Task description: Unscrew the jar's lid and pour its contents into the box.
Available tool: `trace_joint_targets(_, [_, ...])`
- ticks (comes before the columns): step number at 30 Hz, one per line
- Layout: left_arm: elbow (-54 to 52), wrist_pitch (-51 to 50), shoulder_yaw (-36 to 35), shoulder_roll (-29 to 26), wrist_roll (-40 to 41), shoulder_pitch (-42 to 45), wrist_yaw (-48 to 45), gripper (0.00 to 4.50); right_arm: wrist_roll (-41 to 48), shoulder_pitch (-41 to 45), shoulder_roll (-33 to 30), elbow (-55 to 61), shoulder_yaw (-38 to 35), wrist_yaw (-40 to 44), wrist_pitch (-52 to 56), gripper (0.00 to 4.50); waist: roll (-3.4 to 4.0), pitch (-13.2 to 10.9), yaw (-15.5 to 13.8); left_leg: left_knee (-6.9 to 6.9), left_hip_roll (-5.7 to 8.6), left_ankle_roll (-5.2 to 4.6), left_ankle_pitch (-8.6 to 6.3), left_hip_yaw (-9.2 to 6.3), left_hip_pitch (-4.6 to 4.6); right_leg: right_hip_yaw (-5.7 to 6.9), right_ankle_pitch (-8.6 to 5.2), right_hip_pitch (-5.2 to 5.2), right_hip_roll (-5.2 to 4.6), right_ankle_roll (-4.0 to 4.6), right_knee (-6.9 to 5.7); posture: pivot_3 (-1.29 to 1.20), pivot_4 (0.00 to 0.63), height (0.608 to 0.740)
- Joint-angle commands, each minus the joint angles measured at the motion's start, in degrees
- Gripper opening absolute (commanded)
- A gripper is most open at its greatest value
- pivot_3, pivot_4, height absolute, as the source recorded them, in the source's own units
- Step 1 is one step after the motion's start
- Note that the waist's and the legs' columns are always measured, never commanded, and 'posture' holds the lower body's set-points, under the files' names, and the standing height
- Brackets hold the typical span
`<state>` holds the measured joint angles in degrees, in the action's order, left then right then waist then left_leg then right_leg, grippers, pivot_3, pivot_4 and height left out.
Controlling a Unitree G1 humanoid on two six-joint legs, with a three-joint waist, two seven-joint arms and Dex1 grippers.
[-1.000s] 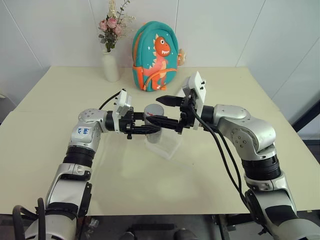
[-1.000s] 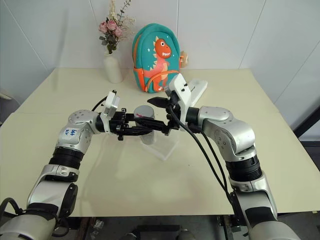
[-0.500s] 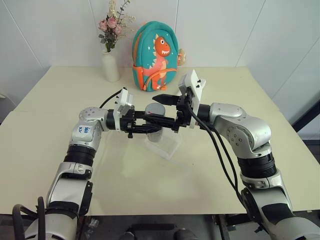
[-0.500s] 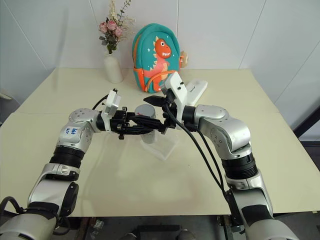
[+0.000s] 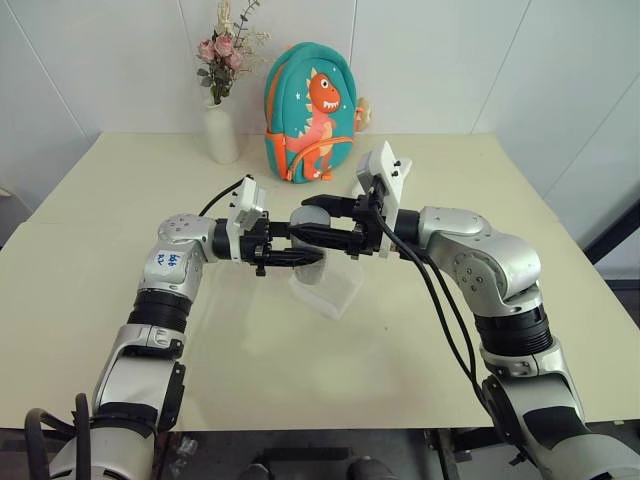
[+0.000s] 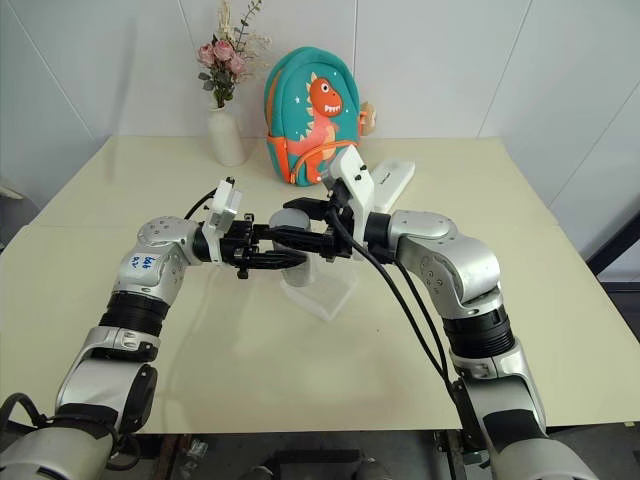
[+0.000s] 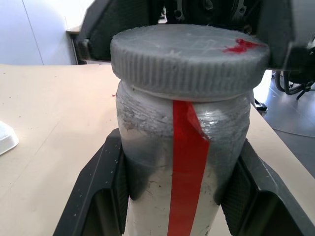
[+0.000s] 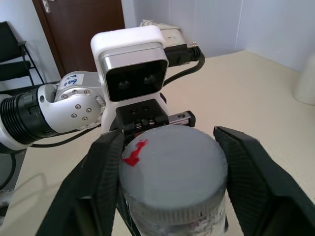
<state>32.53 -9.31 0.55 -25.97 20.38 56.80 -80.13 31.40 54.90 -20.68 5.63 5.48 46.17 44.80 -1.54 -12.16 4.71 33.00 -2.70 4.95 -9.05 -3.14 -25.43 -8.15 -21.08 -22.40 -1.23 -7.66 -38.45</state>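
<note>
Head stereo downward, wrist cameras close on jar (image 7: 182, 162)

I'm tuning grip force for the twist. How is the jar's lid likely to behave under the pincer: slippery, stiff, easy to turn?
The lid has a ribbed edge, so the right pincer probably gets decent purchase. It looks thick and rigid, unlikely to flex. The left pincer clamps the jar on its smooth body, so that side seems likelier to slip.

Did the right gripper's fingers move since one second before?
Yes. The right gripper closed inward onto the lid; the jar stayed above the box.
</note>
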Motion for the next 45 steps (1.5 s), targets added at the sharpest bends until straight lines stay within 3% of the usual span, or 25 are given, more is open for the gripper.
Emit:
trace_joint_targets(1, [-0.7, 0.3, -0.6, -0.1, 0.5, 1.3, -0.2, 1.98, 0.2, 1.4, 0.1, 1.3, -0.7, 0.3, -1.3, 2.55, 0.00, 0.0, 0.0, 0.00, 0.00, 0.00, 0.00, 0.00, 0.00, 0.00, 0.00, 0.00, 0.00, 0.00, 0.00, 0.00, 0.150, 0.740])
trace_joint_targets(21, [-2.1, 0.1, -0.1, -0.2, 0.1, -1.4, -0.5, 1.98, 1.4, 8.3, -1.1, -1.3, -4.0, 1.5, -1.5, 2.55, 0.00, 0.0, 0.0, -0.01, 0.00, 0.00, 0.00, 0.00, 0.00, 0.00, 0.00, 0.00, 0.00, 0.00, 0.00, 0.00, 0.150, 0.740])
trace_joint_targets(45, [-2.6, -1.6, 0.8, -0.5, -0.2, -2.8, -1.5, 1.98, 0.3, 9.0, -2.1, -3.8, -4.2, 3.8, -4.2, 2.55, 0.00, 0.0, 0.0, 0.00, 0.00, 0.00, 0.00, 0.00, 0.00, 0.00, 0.00, 0.00, 0.00, 0.00, 0.00, 0.00, 0.150, 0.740])
